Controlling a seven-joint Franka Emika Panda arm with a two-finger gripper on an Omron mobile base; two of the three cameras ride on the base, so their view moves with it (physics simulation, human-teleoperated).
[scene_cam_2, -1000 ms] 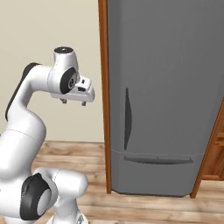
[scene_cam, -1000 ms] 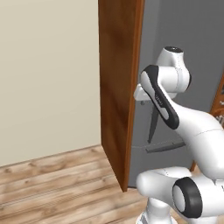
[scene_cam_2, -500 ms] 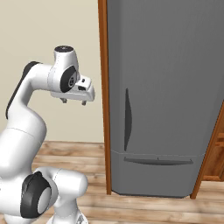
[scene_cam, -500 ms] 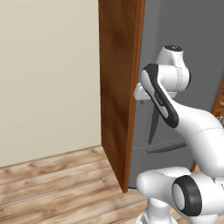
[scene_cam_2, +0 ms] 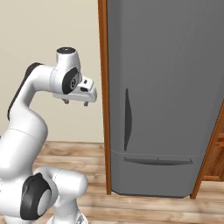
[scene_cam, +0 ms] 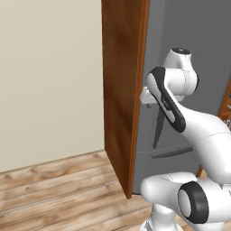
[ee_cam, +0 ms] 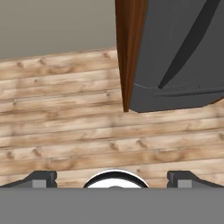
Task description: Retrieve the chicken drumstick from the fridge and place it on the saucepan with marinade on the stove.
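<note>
The tall grey fridge (scene_cam_2: 166, 87) stands shut, with a brown wooden side panel (scene_cam: 121, 90) on its left side. A long dark handle (scene_cam_2: 127, 120) runs up and down on the big door, and a second dark handle (scene_cam_2: 158, 161) lies flat across the top of the bottom drawer. The white robot arm (scene_cam_2: 26, 118) is bent up high in front of the fridge, off to its left. The gripper (scene_cam_2: 75, 102) points down at the wooden floor (scene_cam_2: 144, 208) and hangs in the air near the brown panel, not touching it. Its two small dark fingers (ee_cam: 40, 178) are spread as wide as they go, and there is nothing between them. In the hand view, the floor planks lie below the gripper, and the bottom corner of the fridge and the foot of the brown panel sit at the top right. A plain cream wall (scene_cam: 49, 76) is behind the floor, to the left of the fridge. With the fridge door closed, the chicken drumstick cannot be seen, so where it lies cannot be told.
</note>
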